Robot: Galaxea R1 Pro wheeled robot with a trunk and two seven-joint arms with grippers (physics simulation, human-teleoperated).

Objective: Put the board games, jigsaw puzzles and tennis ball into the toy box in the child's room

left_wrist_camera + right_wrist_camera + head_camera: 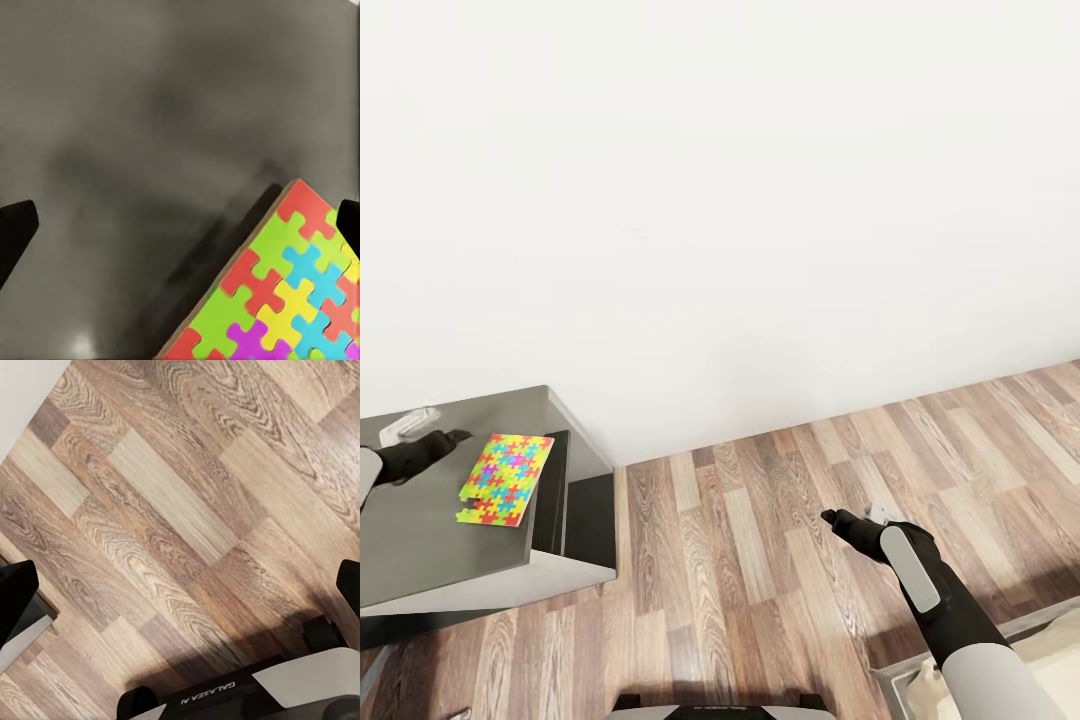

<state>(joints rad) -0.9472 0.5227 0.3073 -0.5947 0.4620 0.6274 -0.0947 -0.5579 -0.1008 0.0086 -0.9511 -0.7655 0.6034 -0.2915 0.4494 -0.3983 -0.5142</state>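
We see the left gripper (180, 225) with its jaws spread wide, one dark fingertip (15, 229) at each side of the left wrist view and nothing between them but bare grey tabletop (150, 112) and a corner of the jigsaw puzzle. In the head view this gripper (445, 440) hangs over the tabletop's back portion, just beside the jigsaw puzzle (506, 478), not touching it as far as we can tell. The jigsaw puzzle (289, 289) lies flat near the tabletop's right edge, one corner pointing into the gap between the jaws. The small pale piece at the left gripper is part of the gripper itself.

The right gripper (180, 585) also has its jaws released and holds nothing; below it we see only wood-plank floor (180, 487) and part of the robot's base (247, 694). In the head view it (840, 522) hovers over open floor (760, 540), well apart from the table.

The table's dark side panel (585, 510) drops straight to the floor. The white wall (760, 200) runs behind table and floor. A cream-covered corner of the bed (930, 685) shows under the right forearm. Between table and bed the floor lies open.
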